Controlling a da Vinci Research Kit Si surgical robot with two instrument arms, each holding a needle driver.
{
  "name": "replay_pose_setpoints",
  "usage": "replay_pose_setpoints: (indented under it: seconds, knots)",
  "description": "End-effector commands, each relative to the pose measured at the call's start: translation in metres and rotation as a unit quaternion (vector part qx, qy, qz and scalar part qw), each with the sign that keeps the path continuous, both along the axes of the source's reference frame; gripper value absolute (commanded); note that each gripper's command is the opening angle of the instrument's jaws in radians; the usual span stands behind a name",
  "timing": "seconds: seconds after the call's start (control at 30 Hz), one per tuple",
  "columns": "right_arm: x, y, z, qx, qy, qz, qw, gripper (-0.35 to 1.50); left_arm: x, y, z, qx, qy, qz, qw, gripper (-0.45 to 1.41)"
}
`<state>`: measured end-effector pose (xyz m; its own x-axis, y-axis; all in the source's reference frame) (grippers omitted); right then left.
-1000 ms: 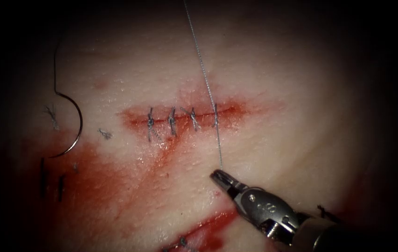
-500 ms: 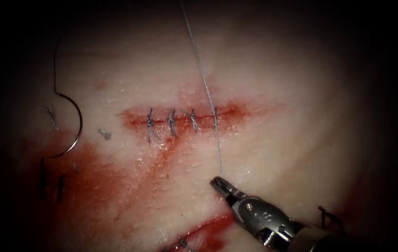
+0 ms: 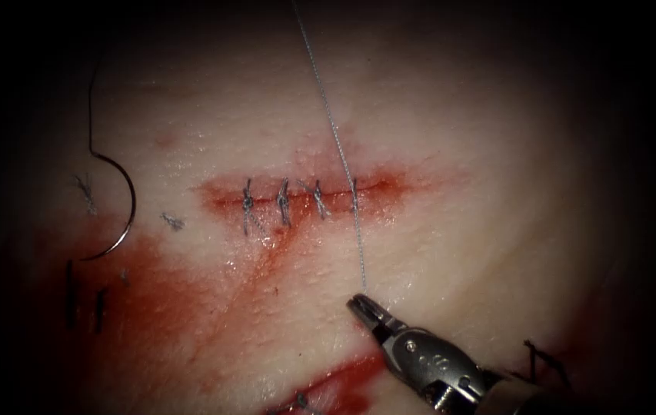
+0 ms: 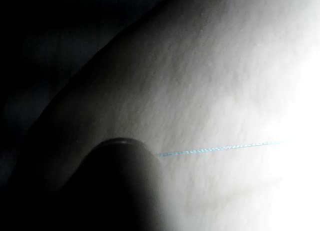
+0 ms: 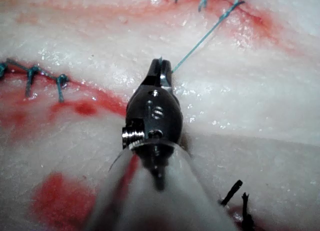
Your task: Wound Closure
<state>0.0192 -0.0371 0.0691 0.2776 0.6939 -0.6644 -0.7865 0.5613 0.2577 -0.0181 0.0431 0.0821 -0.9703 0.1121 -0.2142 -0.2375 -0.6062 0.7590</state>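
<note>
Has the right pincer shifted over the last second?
Yes. The right pincer, shut on the thread, has moved down the endoscope view, away from the stitched cut.

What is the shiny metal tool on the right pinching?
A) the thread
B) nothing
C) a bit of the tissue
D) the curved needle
A: in the endoscope view the right tool has its jaws shut on the end of the thread that runs up across the cut, while the curved needle lies free on the tissue left of the cut.
</note>
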Motion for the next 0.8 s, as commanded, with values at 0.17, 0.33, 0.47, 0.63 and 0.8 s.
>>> replay_pose_setpoints:
  seconds: [0.17, 0.33, 0.47, 0.63, 0.8]
  knots:
    - [0.0004, 0.0021, -0.0009, -0.029, 0.031, 0.01, 0.999, -0.35, -0.0015, -0.002, -0.001, -0.006, -0.013, -0.017, 1.0, -0.45]
    - [-0.0006, 0.0038, -0.002, -0.042, 0.058, 0.012, 0.997, 1.0, -0.0028, -0.0062, -0.0031, 0.023, -0.027, -0.012, 0.999, -0.45]
    - [-0.0018, 0.0049, -0.003, -0.052, 0.075, 0.022, 0.996, 1.37, -0.0039, -0.0104, -0.0052, 0.044, -0.035, 0.0, 0.998, -0.45]
    - [-0.0033, 0.0058, -0.0047, -0.05, 0.108, 0.04, 0.992, 1.37, -0.0055, -0.0178, -0.008, 0.095, -0.047, 0.015, 0.994, -0.45]
    - [-0.0047, 0.0087, -0.0061, -0.046, 0.136, 0.033, 0.989, 1.2, -0.0067, -0.0242, -0.0099, 0.129, -0.047, 0.032, 0.99, -0.45]
